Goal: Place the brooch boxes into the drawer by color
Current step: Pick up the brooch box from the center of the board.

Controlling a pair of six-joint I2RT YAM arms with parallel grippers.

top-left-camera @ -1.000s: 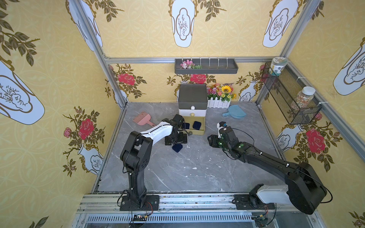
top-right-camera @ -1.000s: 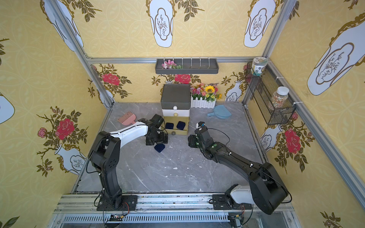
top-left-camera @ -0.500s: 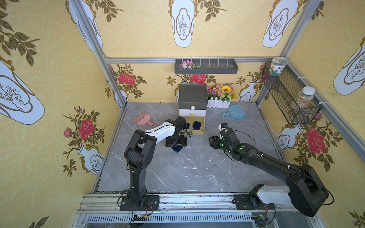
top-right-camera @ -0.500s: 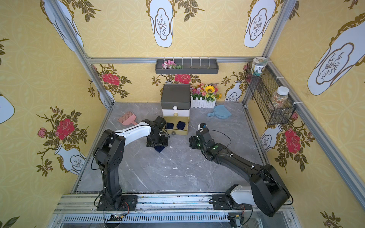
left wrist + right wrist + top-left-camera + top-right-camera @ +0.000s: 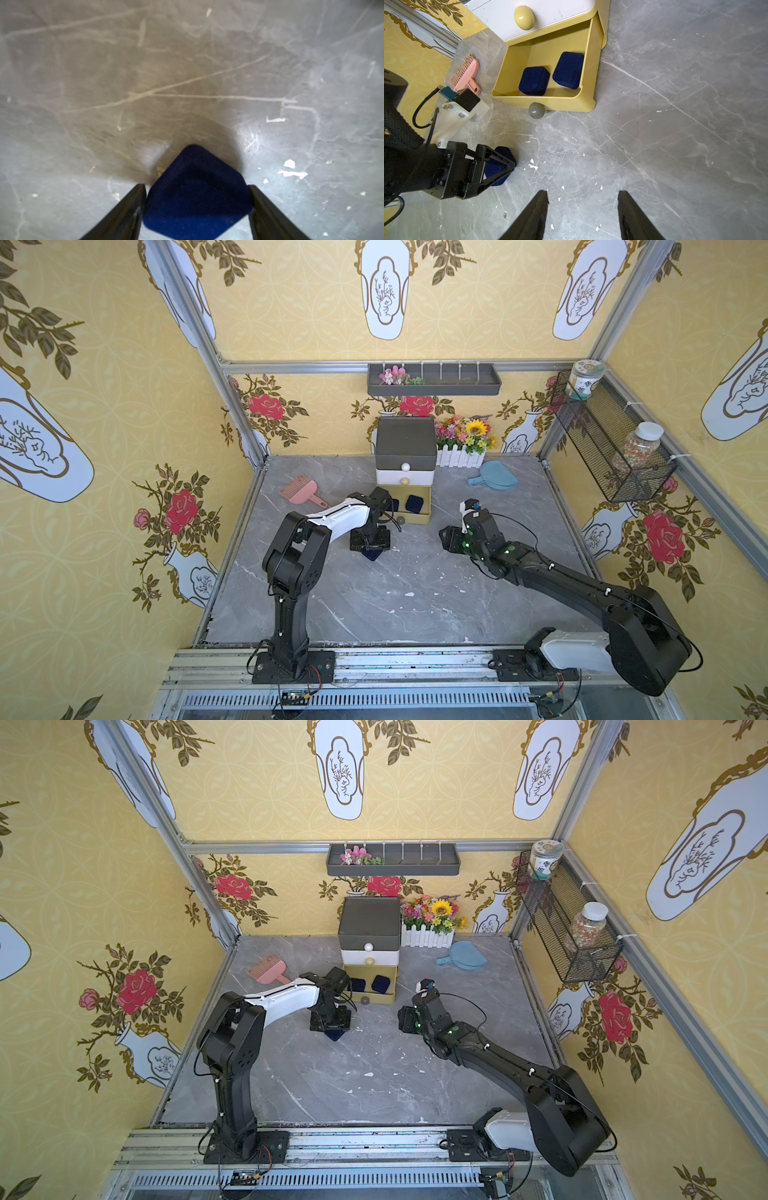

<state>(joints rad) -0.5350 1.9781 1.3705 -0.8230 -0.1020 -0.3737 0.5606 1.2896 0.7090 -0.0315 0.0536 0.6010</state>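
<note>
- My left jaws pinch the navy box (image 5: 197, 197) where it lies on the desk (image 5: 187, 72), a little in front of the chest (image 5: 405, 448). The pads (image 5: 133, 209) meet it corner to corner, not flat to flat.
- That is the weak spot. Held across two rounded velvet corners, the box may twist or slip out as I lift, and it would drop back on the desk or hang tilted.
- The olive-yellow bottom drawer (image 5: 542, 99) stands pulled out. One stored box (image 5: 534, 81) lies near its front wall, another stored box (image 5: 568, 69) against a side wall.
- Free floor is left mostly behind those two. If I come in low, I could clip the front rim or the grey knob (image 5: 536, 110) and shove the drawer inward.
- If I let go too soon, the box could land on top of a stored one and sit crooked.
- My right jaws (image 5: 582, 195) are spread and empty, hovering over bare desk off to the side of the drawer front. If they drift toward the drawer as I carry, the two arms could meet.
- The grey and white tiers are shut and no red or black boxes are in sight — I cannot tell whether those colors are already sorted.
</note>
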